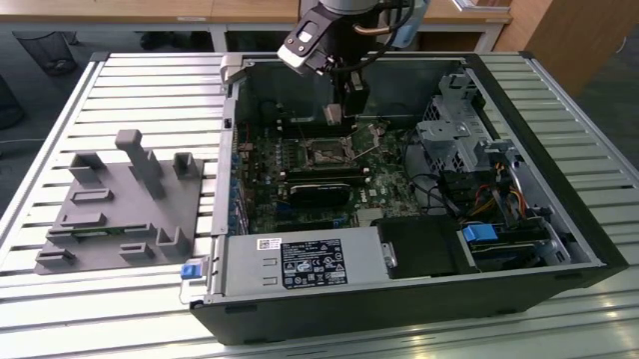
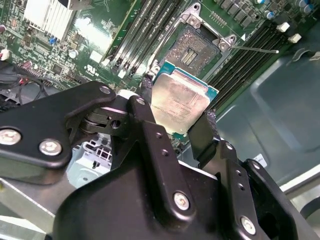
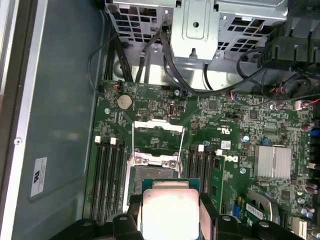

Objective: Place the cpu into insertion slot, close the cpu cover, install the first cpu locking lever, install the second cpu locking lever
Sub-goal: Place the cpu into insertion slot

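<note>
Second wrist view: gripper (image 2: 178, 107) clamped on the cpu (image 2: 181, 99), fingers (image 2: 202, 131) on two opposite edges, metal face toward the camera. Chip hangs above the green board (image 2: 100, 37), near the insertion slot (image 2: 193, 49), apart from it. Pin field bare; cpu cover (image 3: 156, 123) stands open in the first wrist view. Judgement: chip edges look roughly parallel to the socket rim. Keep it level, centre over the slot, lower straight, no sliding across pins; let go only once flush.
</note>
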{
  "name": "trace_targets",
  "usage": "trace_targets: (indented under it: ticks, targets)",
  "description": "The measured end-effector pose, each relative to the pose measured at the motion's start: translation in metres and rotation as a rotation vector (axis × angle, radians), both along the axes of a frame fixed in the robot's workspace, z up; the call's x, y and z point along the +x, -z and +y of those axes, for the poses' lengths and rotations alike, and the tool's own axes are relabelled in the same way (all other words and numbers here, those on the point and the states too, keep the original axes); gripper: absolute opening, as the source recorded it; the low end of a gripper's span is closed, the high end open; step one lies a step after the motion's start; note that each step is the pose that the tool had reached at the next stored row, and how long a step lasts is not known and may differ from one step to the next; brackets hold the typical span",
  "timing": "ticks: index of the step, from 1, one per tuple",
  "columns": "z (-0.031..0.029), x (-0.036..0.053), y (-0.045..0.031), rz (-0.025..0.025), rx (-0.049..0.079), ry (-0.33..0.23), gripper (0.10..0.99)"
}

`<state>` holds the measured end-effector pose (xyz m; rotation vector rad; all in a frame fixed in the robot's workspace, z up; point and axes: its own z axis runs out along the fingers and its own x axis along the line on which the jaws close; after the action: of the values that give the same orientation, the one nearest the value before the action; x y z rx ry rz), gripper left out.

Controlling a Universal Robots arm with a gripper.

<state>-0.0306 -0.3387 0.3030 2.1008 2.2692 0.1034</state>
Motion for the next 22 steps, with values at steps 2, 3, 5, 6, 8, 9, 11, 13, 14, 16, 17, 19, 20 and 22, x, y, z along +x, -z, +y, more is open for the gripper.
trace_targets:
  ticks: [2,3,5,6,8,9,11,13,14,16,17,19,20,22]
  targets:
    - [0.0,0.0,0.0022,0.0,0.0,0.0,0.541]
    - [0.0,0.0,0.0032,0.0,0.0,0.0,0.541]
    - [0.0,0.0,0.0047,0.0,0.0,0.0,0.541]
    - [0.0,0.0,0.0053,0.0,0.0,0.0,0.541]
    - [0.0,0.0,0.0066,0.0,0.0,0.0,0.541]
    - [0.0,0.0,0.0071,0.0,0.0,0.0,0.541]
    - [0.0,0.0,0.0083,0.0,0.0,0.0,0.541]
    - [0.0,0.0,0.0093,0.0001,0.0,0.0,0.541]
    - [0.0,0.0,0.0096,0.0001,0.0,0.0,0.541]
    - [0.0,0.0,0.0104,0.0,0.0,0.0,0.541]
    - [0.0,0.0,0.0107,0.0,0.0,0.0,0.541]
    - [0.0,0.0,0.0117,0.0,0.0,0.0,0.541]
    - [0.0,0.0,0.0123,0.0,0.0,0.0,0.541]
    - [0.0,0.0,0.0137,0.0,0.0,0.0,0.541]
